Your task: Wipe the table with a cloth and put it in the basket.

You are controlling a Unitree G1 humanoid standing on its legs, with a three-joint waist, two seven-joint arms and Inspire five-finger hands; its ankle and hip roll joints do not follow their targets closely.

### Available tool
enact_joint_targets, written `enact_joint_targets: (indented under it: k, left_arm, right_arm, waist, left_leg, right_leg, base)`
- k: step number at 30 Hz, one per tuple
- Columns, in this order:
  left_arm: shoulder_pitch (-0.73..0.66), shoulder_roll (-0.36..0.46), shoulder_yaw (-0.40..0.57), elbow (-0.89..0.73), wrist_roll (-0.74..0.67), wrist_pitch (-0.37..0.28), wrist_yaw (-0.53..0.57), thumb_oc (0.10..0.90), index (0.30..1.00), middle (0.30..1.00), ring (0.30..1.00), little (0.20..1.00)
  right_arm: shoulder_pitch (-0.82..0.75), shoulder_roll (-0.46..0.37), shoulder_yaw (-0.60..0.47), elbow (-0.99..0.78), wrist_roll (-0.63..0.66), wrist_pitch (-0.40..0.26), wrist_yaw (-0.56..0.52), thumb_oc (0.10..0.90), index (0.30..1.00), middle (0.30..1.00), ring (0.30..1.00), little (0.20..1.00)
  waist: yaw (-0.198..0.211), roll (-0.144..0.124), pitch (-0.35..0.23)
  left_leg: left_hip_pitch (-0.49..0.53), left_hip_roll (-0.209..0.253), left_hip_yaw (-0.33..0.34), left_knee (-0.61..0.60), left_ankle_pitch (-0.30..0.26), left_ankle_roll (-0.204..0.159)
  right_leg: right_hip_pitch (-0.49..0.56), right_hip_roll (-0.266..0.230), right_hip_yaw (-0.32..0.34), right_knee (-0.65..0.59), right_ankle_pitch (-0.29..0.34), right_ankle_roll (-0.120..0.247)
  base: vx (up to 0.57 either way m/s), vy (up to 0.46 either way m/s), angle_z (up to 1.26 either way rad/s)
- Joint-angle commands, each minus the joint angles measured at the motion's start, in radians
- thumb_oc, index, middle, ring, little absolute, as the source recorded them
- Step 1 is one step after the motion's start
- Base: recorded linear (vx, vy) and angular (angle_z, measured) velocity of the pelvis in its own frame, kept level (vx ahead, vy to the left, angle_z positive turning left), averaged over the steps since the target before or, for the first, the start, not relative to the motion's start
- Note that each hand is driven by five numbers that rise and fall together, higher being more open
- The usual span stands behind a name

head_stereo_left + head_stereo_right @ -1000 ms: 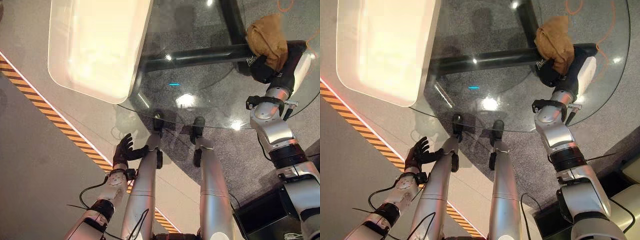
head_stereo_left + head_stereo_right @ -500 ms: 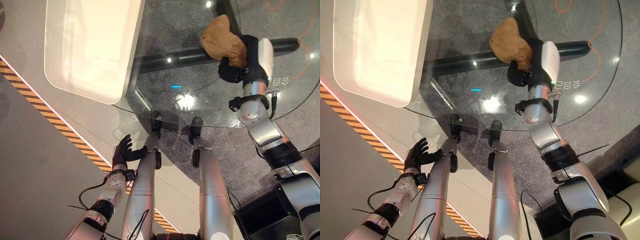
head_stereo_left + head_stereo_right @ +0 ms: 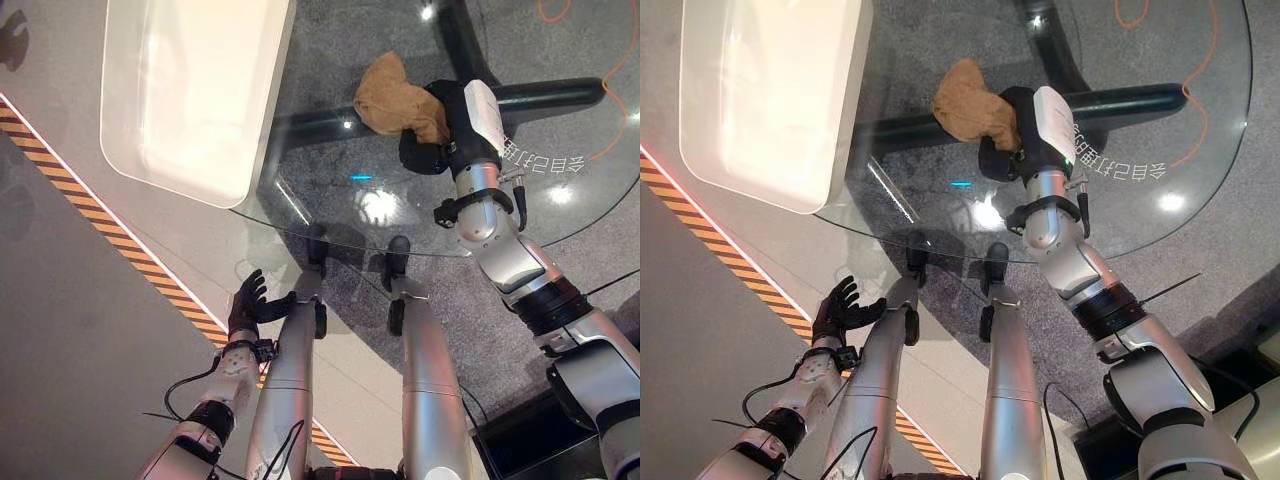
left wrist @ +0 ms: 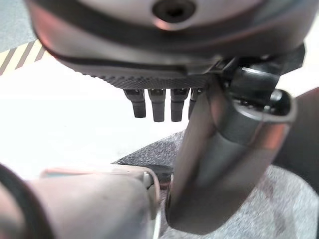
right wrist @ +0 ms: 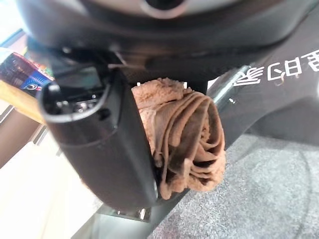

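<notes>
Overhead, your right hand (image 3: 432,140) holds the bunched cloth (image 3: 397,97) above the glass table (image 3: 330,190), so wiping isn't under way and the white basket (image 3: 190,90), well apart at the table's left, waits; your left hand (image 3: 248,300) hangs low with fingers spread, over grey floor crossed by a striped line (image 3: 90,225). Close up, your right wrist view shows the thumb (image 5: 107,149) clamped on the cloth's folds.

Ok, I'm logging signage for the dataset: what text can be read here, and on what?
White characters on the glass table, by the right robot hand gripping the brown cloth: reversed, not readable.
Colourful package in the right wrist view: print too blurred.
</notes>
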Motion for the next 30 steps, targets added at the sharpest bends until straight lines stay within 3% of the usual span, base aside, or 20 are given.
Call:
enact_joint_targets:
  k: [1, 8, 14, 23, 30]
  left_arm:
    - [0.120, -0.005, 0.033, -0.028, -0.065, -0.095, 0.079, 0.800, 0.900, 0.900, 0.900, 0.900]
    - [0.140, 0.006, 0.122, -0.112, -0.069, -0.238, 0.204, 0.800, 0.900, 0.900, 0.900, 0.900]
    - [0.154, 0.004, 0.189, -0.250, 0.046, -0.323, 0.301, 0.800, 0.900, 0.900, 0.900, 0.900]
    - [0.194, 0.019, 0.246, -0.436, 0.165, -0.346, 0.392, 0.800, 0.900, 0.900, 0.900, 0.900]
    - [0.232, 0.046, 0.274, -0.604, 0.229, -0.349, 0.438, 0.800, 0.900, 0.900, 0.900, 0.900]
  right_arm:
    - [0.078, 0.092, 0.144, -0.070, 0.008, -0.038, 0.137, 0.100, 0.300, 0.300, 0.300, 0.200]
    - [0.105, 0.092, 0.135, -0.080, 0.015, -0.032, 0.142, 0.100, 0.300, 0.300, 0.300, 0.200]
    - [0.144, 0.104, 0.071, -0.105, 0.074, -0.057, 0.057, 0.100, 0.300, 0.300, 0.300, 0.200]
    - [0.230, 0.104, -0.097, -0.210, 0.135, -0.146, -0.061, 0.100, 0.300, 0.300, 0.300, 0.200]
    - [0.315, 0.111, -0.182, -0.302, 0.156, -0.204, -0.073, 0.100, 0.300, 0.300, 0.300, 0.200]
  waist:
    - [0.036, 0.028, -0.014]
    - [0.049, 0.030, -0.014]
    - [0.061, 0.026, -0.014]
    - [0.055, 0.013, -0.014]
    - [0.048, 0.015, -0.014]
  left_leg:
    - [0.017, -0.062, 0.063, 0.068, -0.100, 0.069]
    - [0.038, -0.063, 0.055, 0.063, -0.098, 0.066]
    - [0.071, -0.062, 0.044, 0.060, -0.102, 0.068]
    - [0.141, -0.066, 0.034, 0.050, -0.111, 0.077]
    - [0.184, -0.073, 0.037, 0.051, -0.122, 0.086]
  right_leg:
    - [-0.004, 0.018, -0.037, -0.092, 0.100, 0.011]
    - [0.016, 0.018, -0.043, -0.088, 0.091, 0.008]
    - [0.046, 0.023, -0.047, -0.075, 0.079, 0.006]
    - [0.113, 0.035, -0.039, -0.082, 0.077, 0.006]
    - [0.154, 0.035, -0.030, -0.085, 0.074, 0.006]
  base:
    - [0.00, -0.020, 0.05]
    - [0.00, -0.011, 0.09]
    - [0.00, -0.006, 0.03]
    - [0.00, -0.008, 0.03]
    - [0.00, 0.000, 0.00]
